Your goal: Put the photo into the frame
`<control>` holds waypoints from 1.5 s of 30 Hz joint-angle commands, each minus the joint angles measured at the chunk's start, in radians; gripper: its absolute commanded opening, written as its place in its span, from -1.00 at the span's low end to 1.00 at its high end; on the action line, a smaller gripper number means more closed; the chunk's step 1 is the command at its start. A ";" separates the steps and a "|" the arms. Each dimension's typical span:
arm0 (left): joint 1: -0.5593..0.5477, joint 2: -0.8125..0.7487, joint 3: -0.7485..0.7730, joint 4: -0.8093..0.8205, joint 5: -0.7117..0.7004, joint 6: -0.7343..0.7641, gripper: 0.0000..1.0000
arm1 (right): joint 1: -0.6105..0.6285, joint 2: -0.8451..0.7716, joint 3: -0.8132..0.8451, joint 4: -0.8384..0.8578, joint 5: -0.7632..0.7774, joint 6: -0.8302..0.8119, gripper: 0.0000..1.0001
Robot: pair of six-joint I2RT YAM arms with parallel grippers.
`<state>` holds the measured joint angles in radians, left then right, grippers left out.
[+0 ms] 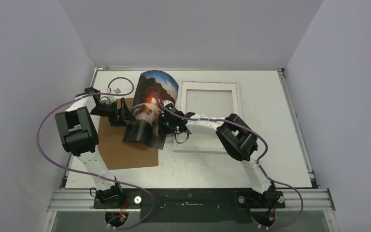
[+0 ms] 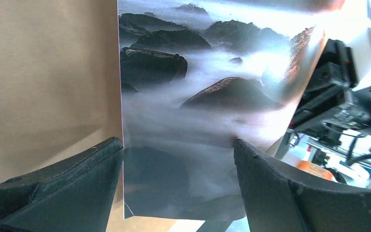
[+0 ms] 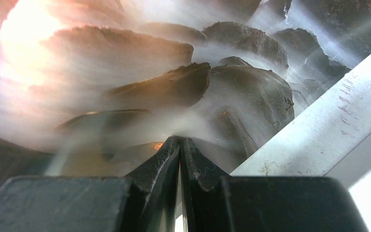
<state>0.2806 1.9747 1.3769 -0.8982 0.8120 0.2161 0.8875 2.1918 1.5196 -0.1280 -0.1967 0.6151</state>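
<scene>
You had the right gripper [image 3: 180,141] pinching the photo [image 1: 150,101], which stood curled above the cardboard [image 1: 125,152]. Your left gripper [image 2: 178,145] was spread open at its left edge. The frame [image 1: 208,85] lay flat just right of the photo, long axis front-to-back, nearer your right arm.

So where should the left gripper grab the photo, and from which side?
Probably the photo's free left edge, coming from the left over the cardboard backing board: the right gripper pinches the right edge, and the sheet bows upward, leaving that edge exposed.
</scene>
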 commanded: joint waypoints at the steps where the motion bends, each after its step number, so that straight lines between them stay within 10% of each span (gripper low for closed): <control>1: -0.001 -0.055 -0.024 -0.023 0.163 -0.015 0.64 | 0.001 0.006 -0.051 -0.039 0.006 0.001 -0.85; 17: 0.006 -0.048 0.009 -0.234 0.403 0.151 0.55 | -0.035 -0.084 -0.130 -0.015 0.022 0.024 -0.85; 25: -0.026 0.038 0.141 -0.701 0.550 0.578 0.32 | -0.054 -0.138 -0.174 -0.005 0.037 0.031 -0.85; 38: -0.054 -0.025 0.187 -0.675 0.469 0.554 -0.16 | -0.054 -0.180 -0.181 0.002 0.044 0.031 -0.85; 45: -0.069 -0.268 0.111 -0.155 0.151 0.135 -0.87 | -0.084 -0.271 -0.148 -0.020 0.033 0.015 -0.51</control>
<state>0.2214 1.8946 1.4975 -1.3548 1.1435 0.5743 0.8322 2.0434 1.3499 -0.1356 -0.1833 0.6415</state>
